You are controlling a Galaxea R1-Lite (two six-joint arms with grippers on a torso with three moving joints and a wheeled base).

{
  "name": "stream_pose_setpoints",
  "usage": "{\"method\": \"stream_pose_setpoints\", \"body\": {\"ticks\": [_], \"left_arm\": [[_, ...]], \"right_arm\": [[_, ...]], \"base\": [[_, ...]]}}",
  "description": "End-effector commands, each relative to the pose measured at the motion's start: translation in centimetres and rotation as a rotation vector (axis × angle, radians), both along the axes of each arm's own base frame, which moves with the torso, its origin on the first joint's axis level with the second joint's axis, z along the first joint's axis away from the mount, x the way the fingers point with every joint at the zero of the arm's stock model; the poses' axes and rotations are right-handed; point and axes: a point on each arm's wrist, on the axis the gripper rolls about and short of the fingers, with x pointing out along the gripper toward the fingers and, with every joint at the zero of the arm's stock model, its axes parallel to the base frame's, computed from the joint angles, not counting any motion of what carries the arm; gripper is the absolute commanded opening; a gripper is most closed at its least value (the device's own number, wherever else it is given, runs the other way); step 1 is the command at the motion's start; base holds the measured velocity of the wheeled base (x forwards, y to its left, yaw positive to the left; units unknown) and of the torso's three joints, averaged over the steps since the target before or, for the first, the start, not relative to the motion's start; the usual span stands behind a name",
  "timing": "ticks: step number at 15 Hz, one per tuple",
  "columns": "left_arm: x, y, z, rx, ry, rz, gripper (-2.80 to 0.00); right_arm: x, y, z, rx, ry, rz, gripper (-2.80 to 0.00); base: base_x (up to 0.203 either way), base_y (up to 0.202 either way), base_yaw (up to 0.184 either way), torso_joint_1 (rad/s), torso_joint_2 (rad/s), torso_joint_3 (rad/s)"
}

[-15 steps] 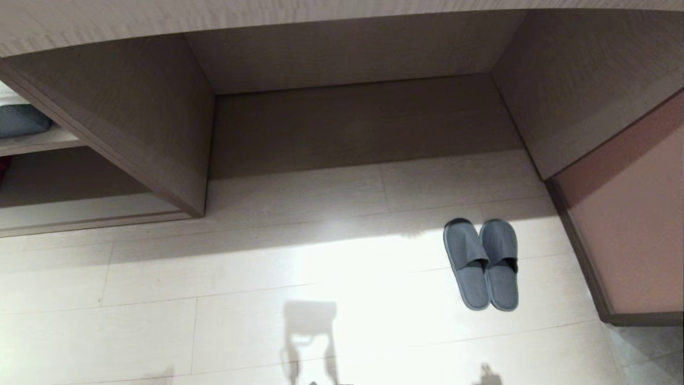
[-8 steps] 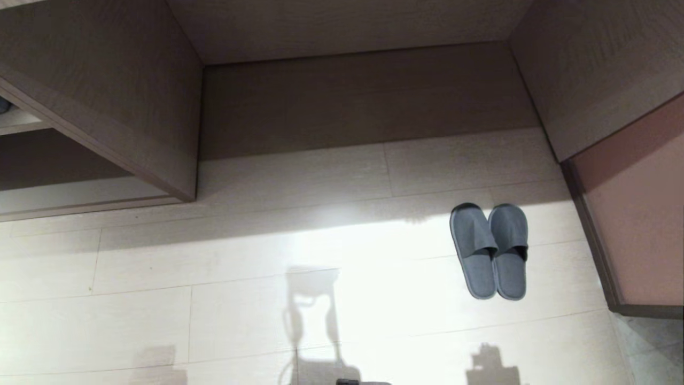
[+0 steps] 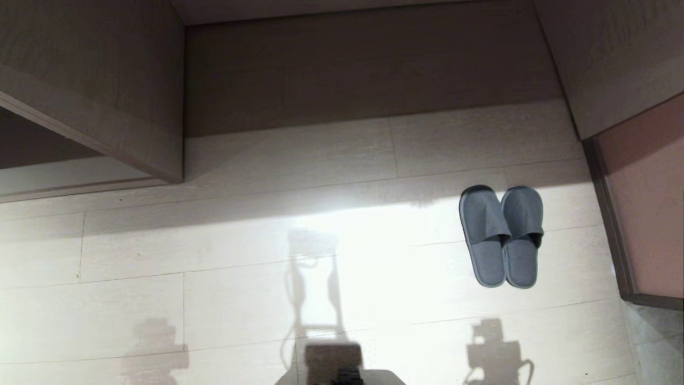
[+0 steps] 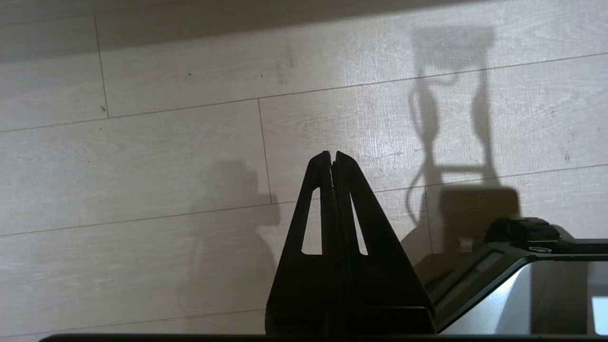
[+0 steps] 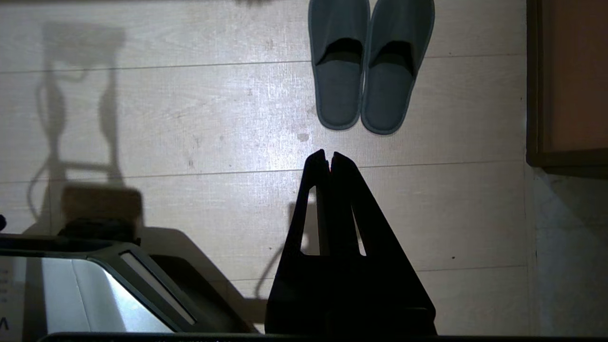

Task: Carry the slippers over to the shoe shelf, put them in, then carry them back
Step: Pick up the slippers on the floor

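Slippers (image 5: 370,66) side by side on pale floor (image 5: 190,118), just ahead of empty closed right gripper (image 5: 329,156), left gripper (image 4: 331,156) closed too, no readable writing

Head camera looks steeply down at the floor (image 3: 240,251); both wrist cameras face it nearer, sharing its planks.

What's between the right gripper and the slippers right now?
Nothing visible. In the right wrist view only bare floor separates the shut right gripper from the slippers, which lie side by side, heels toward it. The left gripper is shut, off to the side.
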Motion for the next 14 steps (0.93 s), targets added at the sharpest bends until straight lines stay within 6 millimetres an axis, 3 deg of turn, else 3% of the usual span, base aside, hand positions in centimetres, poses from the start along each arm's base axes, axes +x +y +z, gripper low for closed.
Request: {"method": "stream_pose_setpoints", "body": {"ticks": [1,14], "left_arm": [[0.01,0.00,0.00,0.000,0.002,0.000,-2.80],[0.00,0.00,-0.01,0.000,0.001,0.001,-2.80]], "right_arm": [[0.01,0.00,0.00,-0.002,0.002,0.000,-2.80],[0.01,0.00,0.00,0.002,0.002,-0.002,-2.80]], "base": [[0.000,0.000,0.000,-0.002,0.00,-0.204],[0.000,0.000,0.000,0.004,0.00,-0.195]]}}
